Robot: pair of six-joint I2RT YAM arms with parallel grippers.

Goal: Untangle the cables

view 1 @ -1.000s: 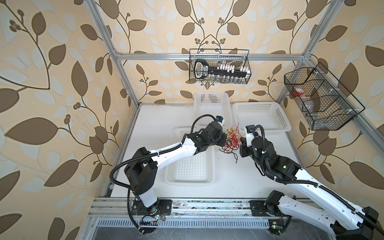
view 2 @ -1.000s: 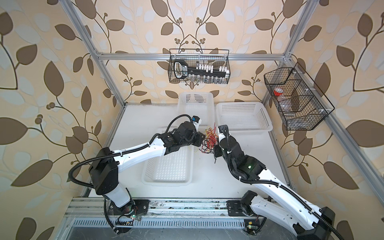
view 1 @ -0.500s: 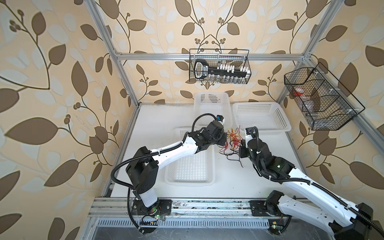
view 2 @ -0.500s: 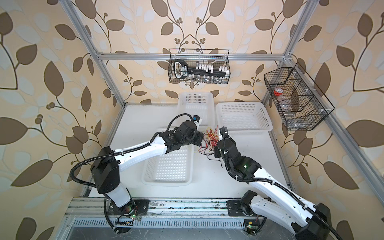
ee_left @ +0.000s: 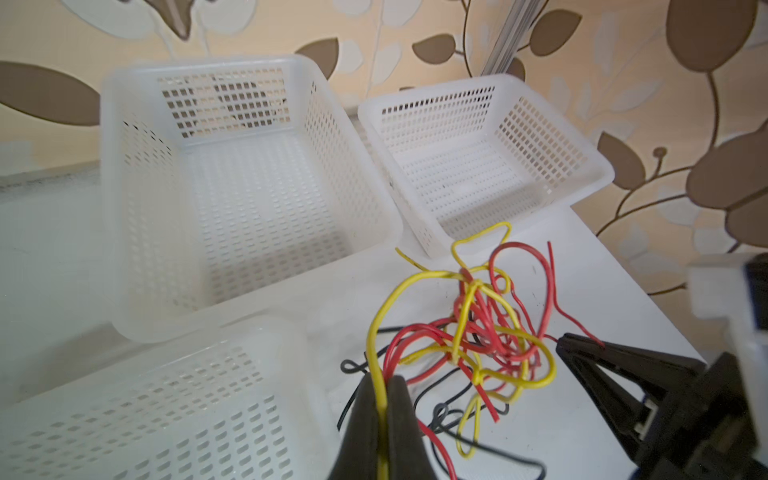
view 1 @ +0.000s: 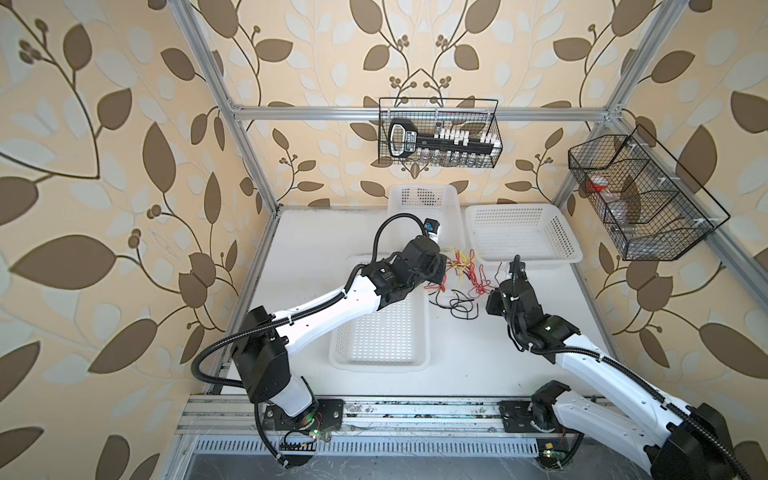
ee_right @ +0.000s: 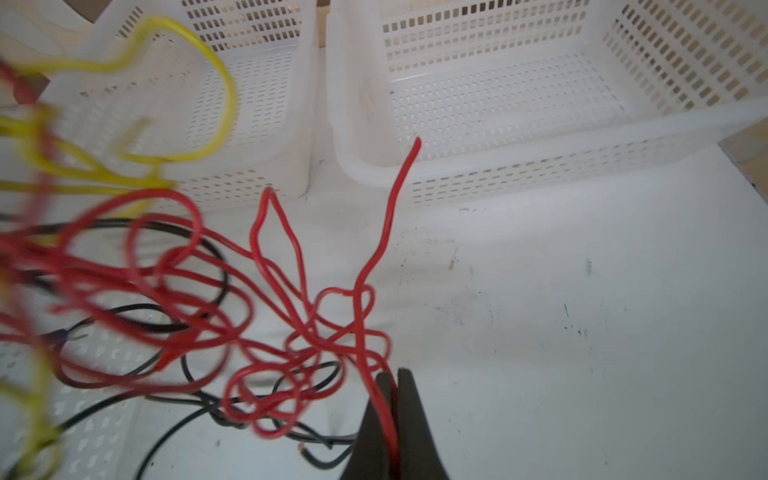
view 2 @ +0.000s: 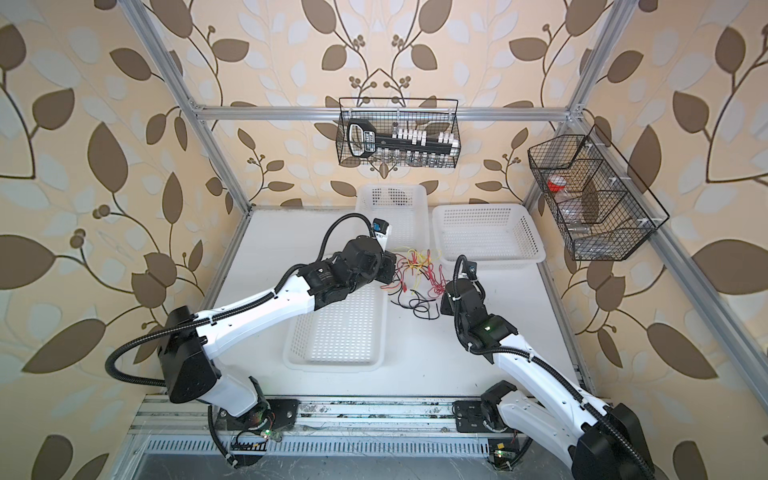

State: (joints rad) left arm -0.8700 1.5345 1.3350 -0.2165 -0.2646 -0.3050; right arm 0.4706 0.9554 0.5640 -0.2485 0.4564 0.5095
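Left gripper (ee_left: pixel 381 397) nipped shut on a yellow cable (ee_left: pixel 375 332), right gripper (ee_right: pixel 392 399) on a red cable (ee_right: pixel 365 266) — clear in wrist views only. In both top views the cables (view 1: pixel 465 270) are one small knot, grips apparently hidden.

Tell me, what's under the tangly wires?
Mostly the white table. The black strands of the cables lie on it. One side reaches over the near basket's corner. Right beneath the knot is hidden.

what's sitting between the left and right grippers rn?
The knotted bundle of thin yellow, red and black cables, shown in both top views. The left gripper pinches a yellow strand, the right gripper a red strand, per the wrist views.
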